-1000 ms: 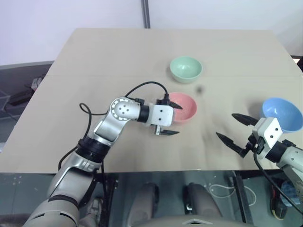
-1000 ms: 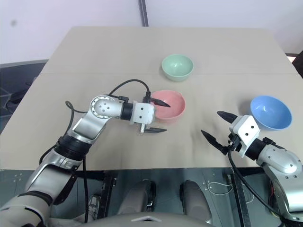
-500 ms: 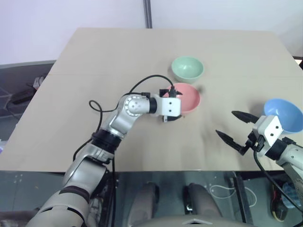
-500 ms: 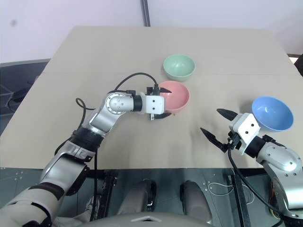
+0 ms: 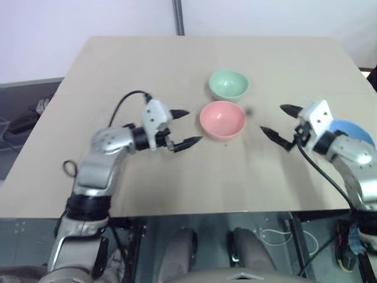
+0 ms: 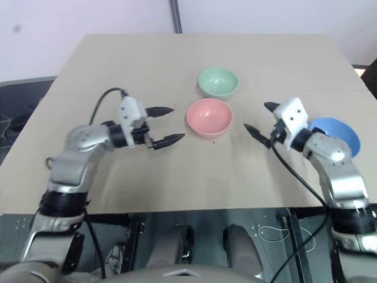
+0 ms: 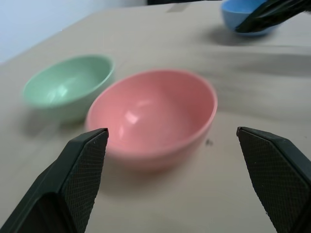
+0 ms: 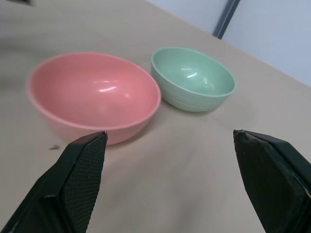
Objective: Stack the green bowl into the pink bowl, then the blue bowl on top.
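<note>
The pink bowl (image 5: 222, 119) sits empty near the table's middle, with the green bowl (image 5: 228, 85) just behind it, close beside it. The blue bowl (image 5: 353, 131) stands at the right, partly hidden behind my right gripper and wrist. My left gripper (image 5: 185, 127) is open a short way left of the pink bowl, pointing toward it, nothing between its fingers. My right gripper (image 5: 279, 121) is open to the right of the pink bowl, pointing toward both bowls and empty. The left wrist view shows the pink bowl (image 7: 154, 113) and green bowl (image 7: 68, 87) between its fingers; the right wrist view shows the same pair (image 8: 95, 95) (image 8: 192, 77).
The bowls rest on a tan table (image 5: 177, 65) whose front edge runs close below both arms. A dark pole (image 5: 177, 16) stands behind the far edge. Grey floor with cables lies to the left of the table (image 5: 26, 112).
My left gripper pulled back left off the pink bowl, which now sits nearer the green bowl. My right gripper came forward and inward, past the blue bowl, toward the pink bowl.
</note>
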Controlling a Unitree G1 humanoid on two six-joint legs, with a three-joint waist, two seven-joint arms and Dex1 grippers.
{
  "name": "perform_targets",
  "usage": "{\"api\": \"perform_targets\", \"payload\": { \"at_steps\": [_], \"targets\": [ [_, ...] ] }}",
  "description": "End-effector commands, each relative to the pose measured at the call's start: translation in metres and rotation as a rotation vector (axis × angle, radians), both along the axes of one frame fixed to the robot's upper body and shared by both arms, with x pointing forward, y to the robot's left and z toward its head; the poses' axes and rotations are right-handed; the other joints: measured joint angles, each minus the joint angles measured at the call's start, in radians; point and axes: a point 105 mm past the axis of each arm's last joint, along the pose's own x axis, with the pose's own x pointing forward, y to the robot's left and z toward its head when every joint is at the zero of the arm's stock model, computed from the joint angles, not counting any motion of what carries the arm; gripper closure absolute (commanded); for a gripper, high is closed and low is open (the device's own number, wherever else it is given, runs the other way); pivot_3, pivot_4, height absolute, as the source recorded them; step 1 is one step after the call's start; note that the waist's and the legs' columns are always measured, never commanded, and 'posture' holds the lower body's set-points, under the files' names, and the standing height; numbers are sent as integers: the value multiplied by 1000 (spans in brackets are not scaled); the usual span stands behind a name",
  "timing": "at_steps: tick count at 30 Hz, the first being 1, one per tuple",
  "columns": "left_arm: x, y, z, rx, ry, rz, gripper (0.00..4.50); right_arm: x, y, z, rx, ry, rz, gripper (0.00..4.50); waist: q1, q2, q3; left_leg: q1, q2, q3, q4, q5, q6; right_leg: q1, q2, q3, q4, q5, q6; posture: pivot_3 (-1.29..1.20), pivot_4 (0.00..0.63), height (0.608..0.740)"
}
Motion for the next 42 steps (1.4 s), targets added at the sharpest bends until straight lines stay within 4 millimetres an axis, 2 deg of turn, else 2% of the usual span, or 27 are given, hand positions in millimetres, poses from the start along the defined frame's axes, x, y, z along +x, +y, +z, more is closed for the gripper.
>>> {"api": "perform_targets", "payload": {
  "at_steps": [1, 2, 4, 8, 12, 18, 28, 31, 33, 34, 35, 38, 39, 42],
  "targets": [
    [-18, 4, 25, -186, -123, 35, 34, 33, 2, 8, -171, -99, 12, 0, -1, 0, 0, 0, 0, 0, 0, 0, 0, 0, 0, 0, 0, 0, 0, 0, 150, 740],
    [-21, 8, 24, -192, -162, 71, 34, 43, 3, 9, -215, -115, 16, 0, -2, 0, 0, 0, 0, 1, 0, 0, 0, 0, -2, 1, 0, 0, 0, 0, 150, 740],
    [-30, 16, 16, -207, -131, 104, 34, 63, 10, 14, -281, -141, 36, 0, -3, 0, 0, -1, 0, 1, -1, 2, -3, -1, -5, 0, 0, 0, 0, 0, 150, 740],
    [-54, 27, 11, -211, -84, 36, 34, 87, 27, 18, -445, -175, 97, 0, -9, 0, 0, -1, 0, 2, -4, 3, -5, -4, -4, 1, 0, 0, -1, 0, 150, 740],
    [-63, 38, 11, -191, -117, 65, 34, 93, 42, 16, -610, -233, 157, 0, -9, 0, 0, -2, 0, 2, -4, 3, -5, -4, -6, 1, -1, 0, -1, 0, 150, 740],
    [-72, 36, 14, -218, -131, 97, 34, 101, 63, 6, -814, -315, 171, 0, -10, 0, 0, -2, -1, 2, -4, 3, -5, -4, -7, 1, -1, 0, -1, 0, 150, 740],
    [-82, 39, 14, -216, -147, 164, 34, 112, 68, 4, -937, -391, 79, 0, -11, 0, 0, -2, -1, 2, -5, 3, -5, -5, -6, 2, 0, 0, -1, 0, 150, 740],
    [-82, 41, 15, -221, -156, 181, 0, 113, 66, 1, -950, -385, 77, 836, -11, 0, 0, -2, -1, 2, -5, 3, -5, -5, -6, 1, 0, 0, -1, 0, 150, 740],
    [-83, 41, 14, -222, -158, 185, 0, 112, 66, 0, -959, -390, 79, 1727, -11, 0, 0, -2, -1, 2, -5, 3, -5, -5, -6, 1, 0, 0, -1, 0, 150, 740],
    [-83, 40, 14, -222, -159, 186, 0, 113, 66, 0, -966, -397, 78, 2413, -11, 0, 0, -2, -1, 2, -5, 3, -5, -5, -6, 1, 0, 0, -1, 0, 150, 740],
    [-83, 40, 14, -222, -159, 187, 0, 113, 66, 0, -973, -406, 75, 2743, -12, 0, 0, -2, -1, 2, -5, 3, -5, -5, -6, 1, 0, 0, -1, 0, 150, 740],
    [-83, 40, 13, -222, -158, 189, 0, 114, 64, 1, -995, -431, 69, 4227, -12, 1, 0, -2, -1, 2, -5, 3, -5, -5, -6, 1, 0, 0, -1, 0, 150, 740],
    [-83, 40, 12, -222, -158, 189, 0, 114, 63, 2, -1005, -443, 64, 4483, -12, 1, 1, -2, -1, 2, -5, 3, -5, -5, -6, 1, 0, 0, -1, 0, 150, 740],
    [-81, 39, 10, -222, -156, 189, 0, 115, 58, 6, -1021, -475, 49, 4483, -12, 1, 0, -2, -1, 3, -5, 3, -5, -6, -6, 2, 0, 0, -1, 0, 150, 740]
  ]
}}
